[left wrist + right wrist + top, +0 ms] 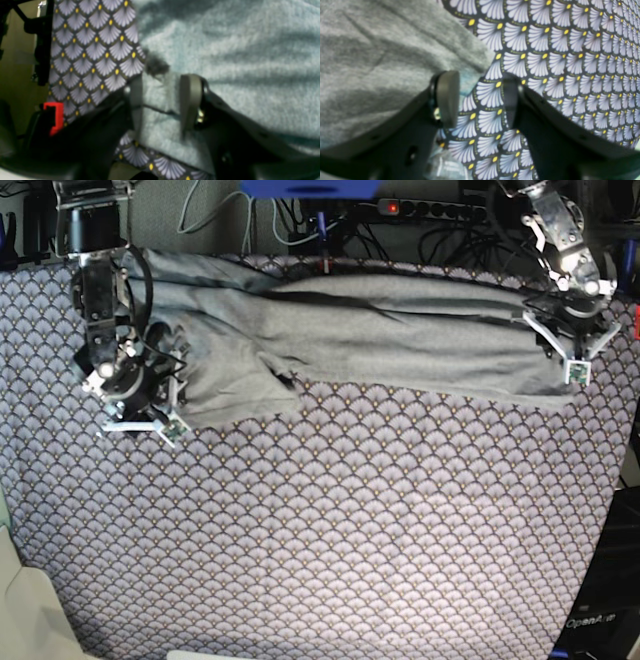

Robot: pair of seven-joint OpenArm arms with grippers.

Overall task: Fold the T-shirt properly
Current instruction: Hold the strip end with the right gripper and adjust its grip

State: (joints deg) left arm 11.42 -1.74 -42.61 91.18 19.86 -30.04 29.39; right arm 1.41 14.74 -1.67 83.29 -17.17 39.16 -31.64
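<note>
Presently left jaws (160,105) part open above T-shirt (225,50) edge, right jaws (480,100) wide apart, empty over tablecloth (557,62).

Both arms are built of black and bare-metal segments, with dark cables looping along them. The left gripper (160,100) has black, matte plastic finger bodies — each faced with a flat, grey-olive pad (190,100) with rounded corners — and a brassy screw beside the right-hand pad. A bright red bracket-shaped part (56,117) shows at the left of the left wrist view. The right gripper (480,98) is the same make: black fingers, a grey rounded pad (448,96), a brass-coloured screw, and small holes in the finger bodies. From above, white brackets frame each wrist.
</note>
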